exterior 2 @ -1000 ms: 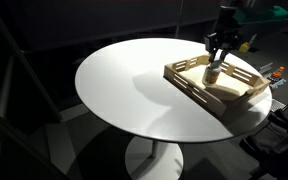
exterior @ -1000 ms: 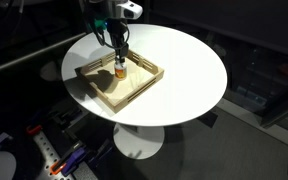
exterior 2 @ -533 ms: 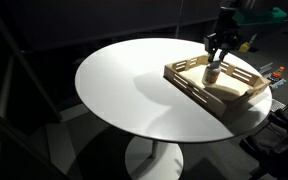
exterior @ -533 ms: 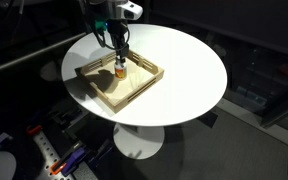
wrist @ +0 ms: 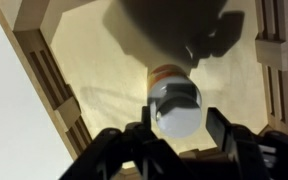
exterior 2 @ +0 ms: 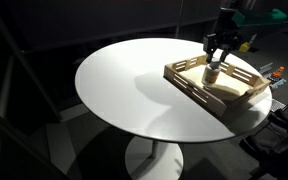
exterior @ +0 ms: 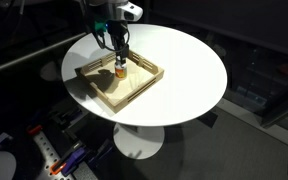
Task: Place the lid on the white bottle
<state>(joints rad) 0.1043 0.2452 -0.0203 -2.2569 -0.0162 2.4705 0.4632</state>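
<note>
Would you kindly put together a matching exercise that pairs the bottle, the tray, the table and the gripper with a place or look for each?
Things:
1. bottle
2. tray
3. table
4. gripper

Descriptions:
a. round and white, carries the tray
b. right above the bottle
c. wooden, lies on the table
d. stands upright inside the tray

Pairs: 1-d, 2-c, 3-a, 4-b
</note>
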